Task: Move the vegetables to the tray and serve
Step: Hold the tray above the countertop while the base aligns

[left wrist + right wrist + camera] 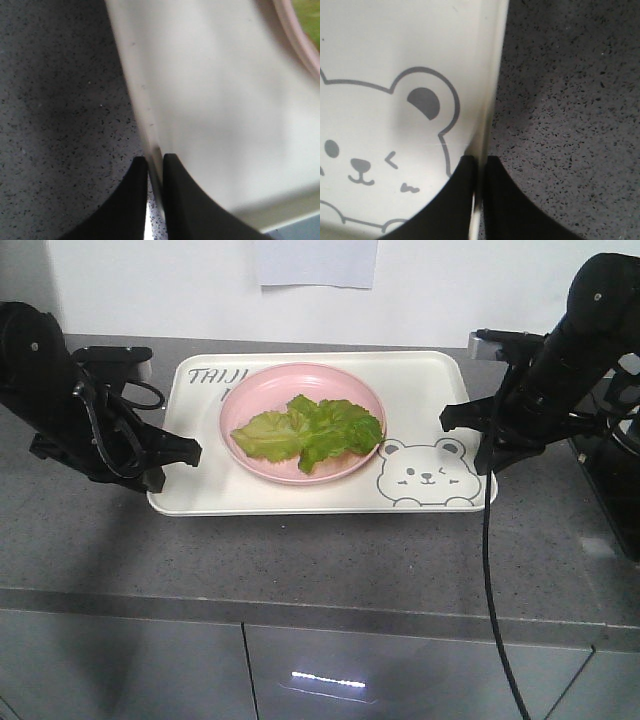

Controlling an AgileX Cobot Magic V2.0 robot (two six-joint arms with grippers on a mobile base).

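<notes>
Rims of the tray (pixel 205 502) are sitting clenched between both pincers, left gripper (pixel 155 167) and right gripper (pixel 480 165), flanking its long axis as I'm watching.

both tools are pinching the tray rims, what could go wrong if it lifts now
1. The left tool and right tool each clamp only a thin rim of the cream-white rectangular plastic tray; uneven lifting could make one slip off.
2. The round pink plate sits loose on the tray and may slide if it tilts.
3. The limp green lettuce leaves could then spill.
</notes>
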